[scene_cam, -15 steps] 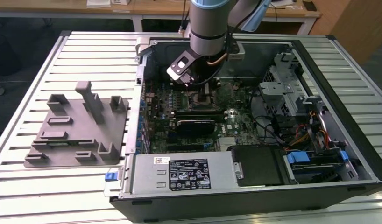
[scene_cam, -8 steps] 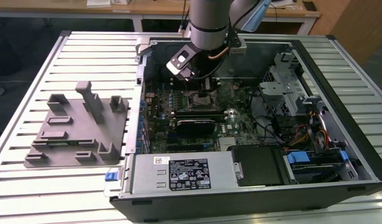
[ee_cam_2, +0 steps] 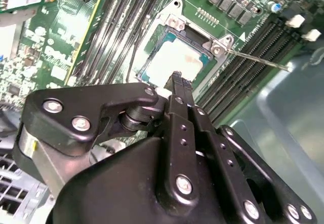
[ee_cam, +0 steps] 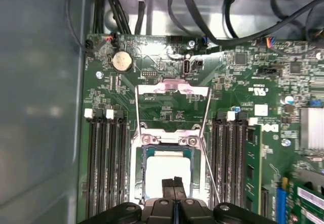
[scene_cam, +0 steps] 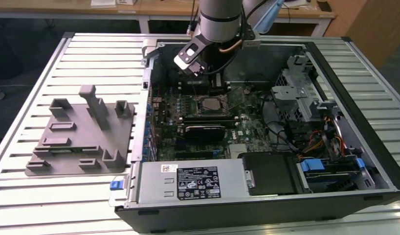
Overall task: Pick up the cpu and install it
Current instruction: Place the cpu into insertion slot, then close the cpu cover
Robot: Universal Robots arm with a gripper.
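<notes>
The cpu (ee_cam: 158,172) lies in the open socket (ee_cam: 134,176) inside the case (scene_cam: 252,215). The tool (ee_cam: 173,182), tips together, hangs over it. In the exterior view, the empty tray (scene_cam: 69,147) sits at nine o'clock of the case.

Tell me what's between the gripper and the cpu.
Nothing. In both wrist views the gripper hangs right over the cpu, no part between them; whether they touch is unclear.
</notes>
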